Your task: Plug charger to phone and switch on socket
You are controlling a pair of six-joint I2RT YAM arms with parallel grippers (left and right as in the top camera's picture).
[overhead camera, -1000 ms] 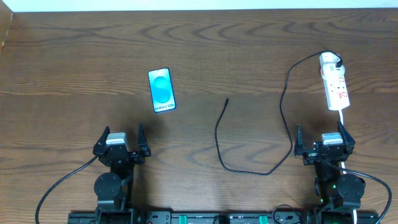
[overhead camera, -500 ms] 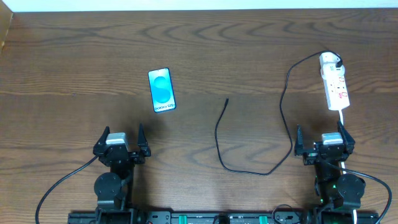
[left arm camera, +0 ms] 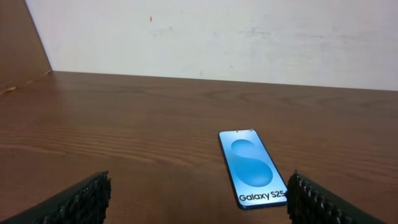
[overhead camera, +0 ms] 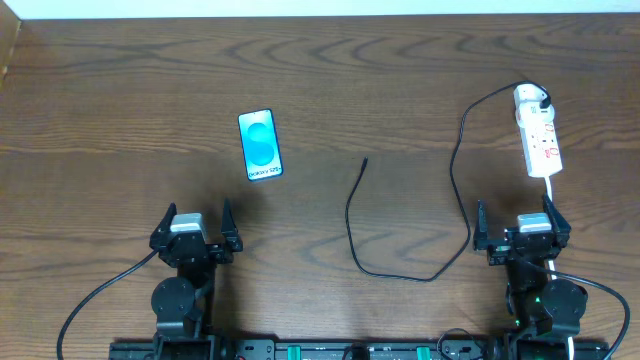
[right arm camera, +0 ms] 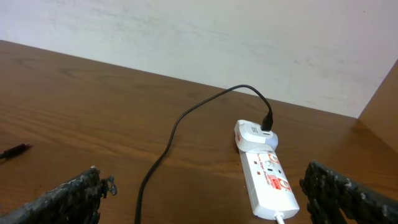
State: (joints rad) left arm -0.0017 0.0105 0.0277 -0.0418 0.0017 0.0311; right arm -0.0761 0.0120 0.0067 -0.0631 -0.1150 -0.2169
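The phone (overhead camera: 260,145) lies face up with its blue screen lit at the left of the table; it also shows in the left wrist view (left arm camera: 252,168). The charger cable (overhead camera: 452,170) runs from its white plug (overhead camera: 530,97) in the socket (overhead camera: 540,140) down and round to its free tip (overhead camera: 365,160) mid-table. The right wrist view shows the socket (right arm camera: 267,177), the cable (right arm camera: 180,124) and the tip (right arm camera: 15,150). My left gripper (overhead camera: 192,232) is open and empty, near the front edge below the phone. My right gripper (overhead camera: 520,232) is open and empty, just in front of the socket.
The table is dark wood with a white wall (left arm camera: 217,31) along its far edge. A wooden side panel (left arm camera: 18,43) stands at the far left. The socket's white cord (overhead camera: 550,190) runs toward my right arm. Thick black robot cables (overhead camera: 90,300) trail from both grippers.
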